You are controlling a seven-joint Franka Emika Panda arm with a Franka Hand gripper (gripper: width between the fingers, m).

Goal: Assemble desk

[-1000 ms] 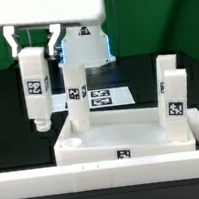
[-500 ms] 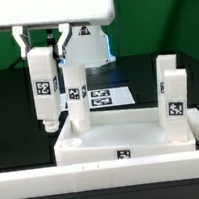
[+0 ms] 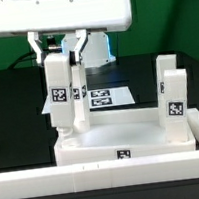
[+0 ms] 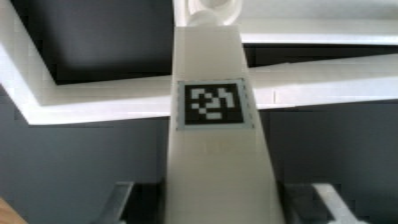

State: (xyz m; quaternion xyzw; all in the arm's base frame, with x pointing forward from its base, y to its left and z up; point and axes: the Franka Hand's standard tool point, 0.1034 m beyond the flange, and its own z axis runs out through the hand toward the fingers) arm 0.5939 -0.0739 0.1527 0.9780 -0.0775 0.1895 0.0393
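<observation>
My gripper (image 3: 58,47) is shut on a white desk leg (image 3: 59,98) with a black-and-white tag and holds it upright. Its lower tip hangs just above the near corner, on the exterior view's left, of the white desk panel (image 3: 122,137). One leg (image 3: 79,98) stands on the panel just behind the held one. Two more legs (image 3: 174,100) stand on the exterior view's right side. In the wrist view the held leg (image 4: 215,140) runs between my fingers (image 4: 118,202), with the gripper (image 4: 217,206) closed on it and the panel's rim (image 4: 107,92) below.
The marker board (image 3: 109,94) lies flat on the black table behind the panel. A long white rail (image 3: 107,173) runs along the table's front edge. The robot base stands at the back.
My gripper has carried the leg toward the exterior view's right, from beside the panel to over its near corner on that view's left.
</observation>
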